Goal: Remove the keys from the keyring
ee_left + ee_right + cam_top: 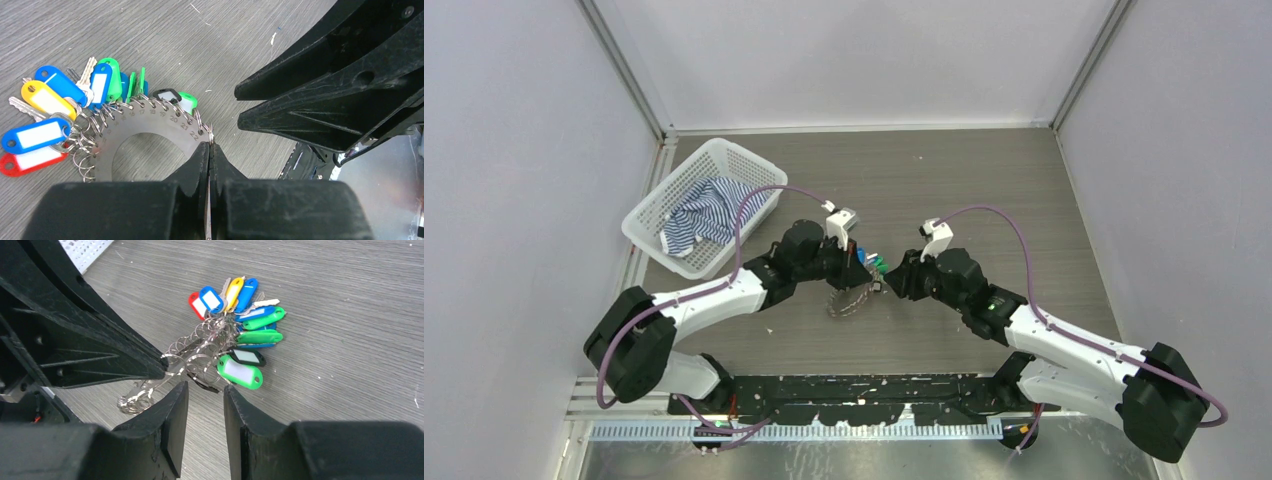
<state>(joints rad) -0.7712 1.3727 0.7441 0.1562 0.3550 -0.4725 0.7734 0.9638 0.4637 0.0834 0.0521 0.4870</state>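
The keyring point(150, 131) is a flat silvery disc with an open centre and numbered holes, each holding a small wire ring; it also shows at the table's middle in the top view point(852, 298). The keys point(55, 107), with blue, yellow, green, red and black tags, bunch on its far right side. My left gripper point(209, 146) is shut on the keyring's rim near number 22. In the right wrist view the keys point(239, 320) fan out beyond my right gripper point(206, 386), which is open and empty, its jaws just short of a green tag point(240, 372) and the black tag point(246, 356).
A white mesh basket point(652, 203) holding a striped cloth point(702, 215) stands at the back left. The grey wooden table point(984, 190) lies all round. The two grippers face each other closely over the keyring.
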